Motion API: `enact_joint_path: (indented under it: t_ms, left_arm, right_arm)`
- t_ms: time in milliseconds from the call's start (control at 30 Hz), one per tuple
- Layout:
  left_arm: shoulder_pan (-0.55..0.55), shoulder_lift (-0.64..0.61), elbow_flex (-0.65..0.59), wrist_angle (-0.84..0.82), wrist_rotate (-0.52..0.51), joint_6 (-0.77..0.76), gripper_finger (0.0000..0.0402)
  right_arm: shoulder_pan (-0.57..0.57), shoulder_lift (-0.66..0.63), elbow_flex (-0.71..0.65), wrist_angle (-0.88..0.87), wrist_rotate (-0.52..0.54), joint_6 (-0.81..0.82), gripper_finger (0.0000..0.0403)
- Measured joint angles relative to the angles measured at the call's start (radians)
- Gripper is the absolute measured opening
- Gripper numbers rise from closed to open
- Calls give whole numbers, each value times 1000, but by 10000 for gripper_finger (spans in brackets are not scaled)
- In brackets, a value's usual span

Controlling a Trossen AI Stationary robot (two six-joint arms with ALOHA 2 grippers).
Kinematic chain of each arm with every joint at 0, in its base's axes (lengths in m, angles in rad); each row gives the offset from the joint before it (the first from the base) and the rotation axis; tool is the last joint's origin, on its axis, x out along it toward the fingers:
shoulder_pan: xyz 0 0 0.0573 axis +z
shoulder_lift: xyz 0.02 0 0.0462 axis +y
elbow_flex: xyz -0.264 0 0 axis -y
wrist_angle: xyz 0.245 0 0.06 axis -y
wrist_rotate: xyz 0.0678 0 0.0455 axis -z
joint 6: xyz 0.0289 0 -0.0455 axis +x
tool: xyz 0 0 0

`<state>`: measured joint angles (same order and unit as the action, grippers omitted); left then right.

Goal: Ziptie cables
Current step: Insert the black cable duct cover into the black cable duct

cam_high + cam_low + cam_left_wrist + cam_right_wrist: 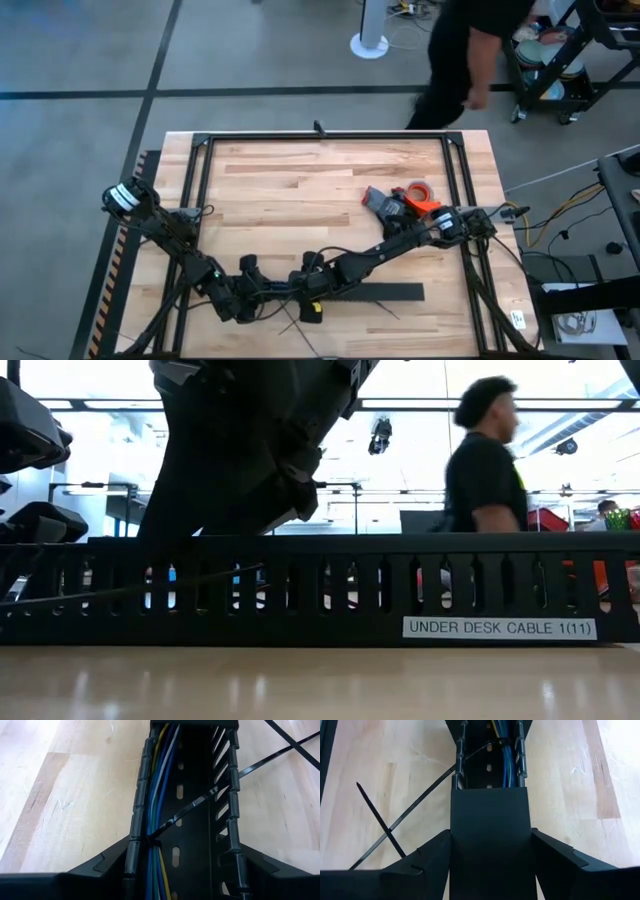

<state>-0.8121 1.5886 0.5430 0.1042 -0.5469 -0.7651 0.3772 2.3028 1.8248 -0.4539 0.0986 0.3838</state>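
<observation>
Cables (156, 795): a bundle of thin blue, yellow and pale wires lies inside the black duct (200, 810), pressed against one slotted wall; in the left wrist view it runs up the centre-left of the frame. They look light and limp, likely to slump or splay when nudged, so any hold should be on the bundle as a whole, close to the tie.

Zipties (210, 790): one thin dark strip already loops the bundle at the duct wall, its tail passing out through a slot toward the upper right of that view. It appears stiff, springy and slick; the free tail is the sensible grip point. In the right wrist view two strips (395, 827) cross on the counter (385, 765) at lower left.

Left gripper (245, 300) and right gripper (312, 283) meet at the duct, lower centre of the high view. Each wrist view shows the fingers closed against the duct's two sides, holding it between them.

Writing: a white label (499, 628) on the duct reads "UNDER DESK CABLE 1(11)". No other legible markings.
</observation>
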Motion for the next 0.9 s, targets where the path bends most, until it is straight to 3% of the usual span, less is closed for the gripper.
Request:
enact_joint_path:
  t_ms: [900]
  left_arm:
    - [23,-19,-3,2,47,39,235]
  right_arm:
    - [17,0,1,-21,7,-10,221]
